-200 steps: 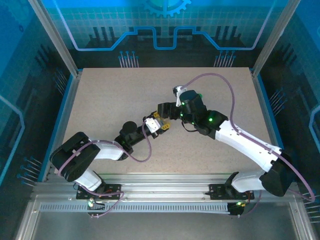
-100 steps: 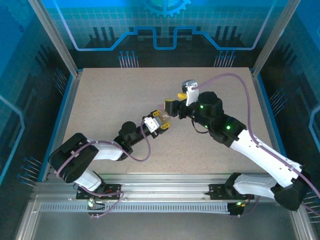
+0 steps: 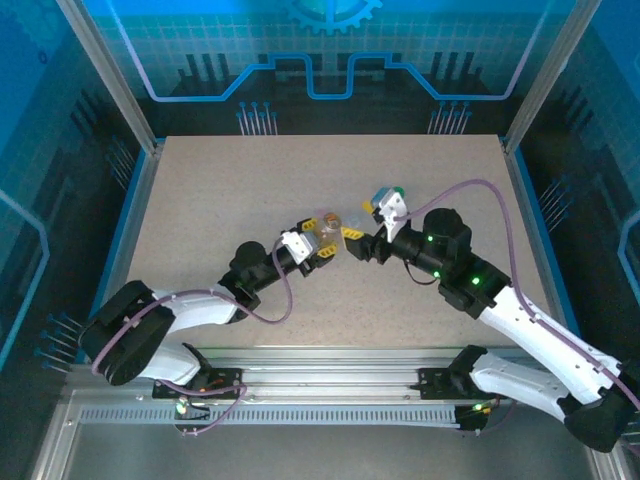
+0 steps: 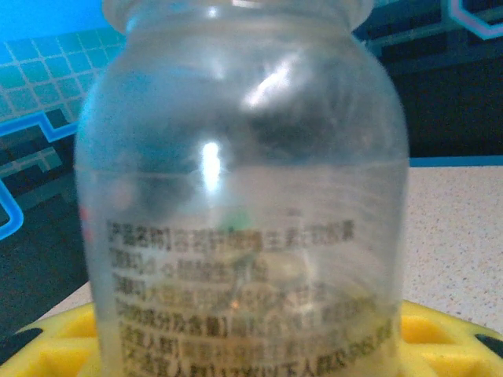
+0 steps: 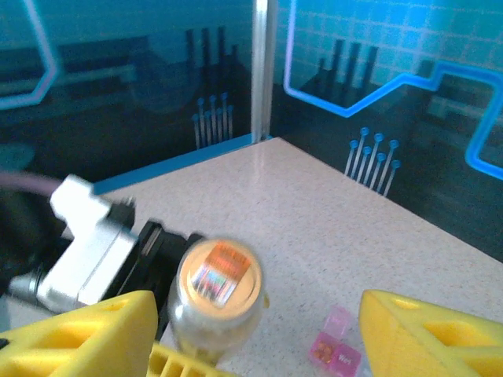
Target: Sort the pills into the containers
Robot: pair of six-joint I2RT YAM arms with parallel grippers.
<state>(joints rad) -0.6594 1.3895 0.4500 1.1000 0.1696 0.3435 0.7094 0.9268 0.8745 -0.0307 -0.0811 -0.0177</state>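
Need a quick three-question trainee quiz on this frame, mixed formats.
1. True or false: the right gripper has its jaws shut on the vial.
2. What holds the vial? A. left gripper B. right gripper C. nothing
3. Fill in: the small box lying on the table is coloured ___.
Key: 1 false; 2 A; 3 pink.

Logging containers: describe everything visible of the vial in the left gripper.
The vial is small, translucent and glassy-looking, round-shouldered with a narrower neck, and black printed characters cross its lower wall. Seen from above, its top looks orange-brown with a shiny patch. It stands upright, clamped between the left gripper's yellow fingers.
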